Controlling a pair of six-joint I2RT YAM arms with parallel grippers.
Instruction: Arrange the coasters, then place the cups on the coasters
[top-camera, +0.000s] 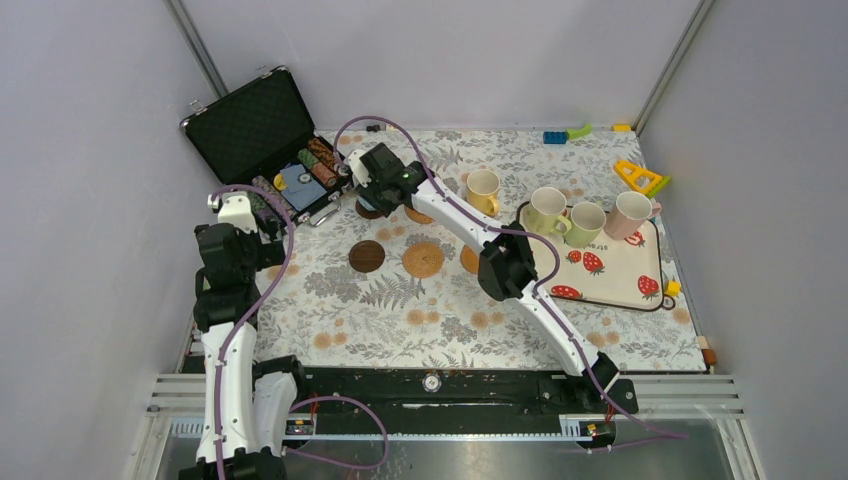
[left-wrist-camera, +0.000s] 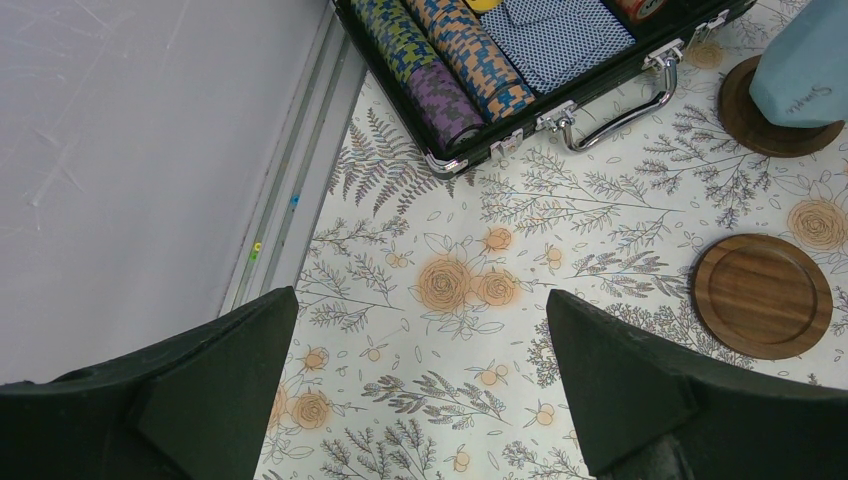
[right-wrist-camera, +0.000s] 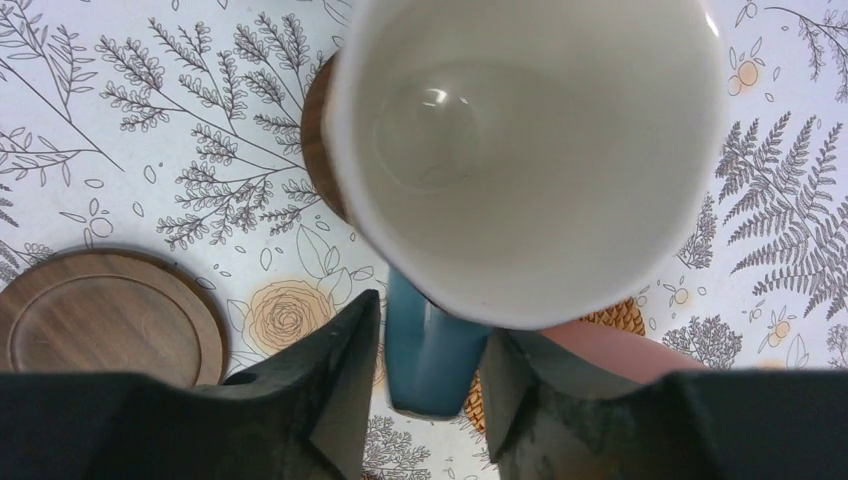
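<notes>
Straddling the handle of the blue cup (right-wrist-camera: 530, 150) narrowly, grip unclear, right hand (right-wrist-camera: 432, 335) risked dragging it off its dark coaster (right-wrist-camera: 316, 140).

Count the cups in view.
6: blue cup on a dark coaster at the right end effector; yellow cup on the table; pale green cup, green cup, pink cup on the tray; another pink cup on a woven coaster under the right arm.

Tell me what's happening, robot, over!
Left gripper open, empty. Right gripper loose around handle of blue mug. Mug sits on dark coaster. Poker case close by, not touching.
</notes>
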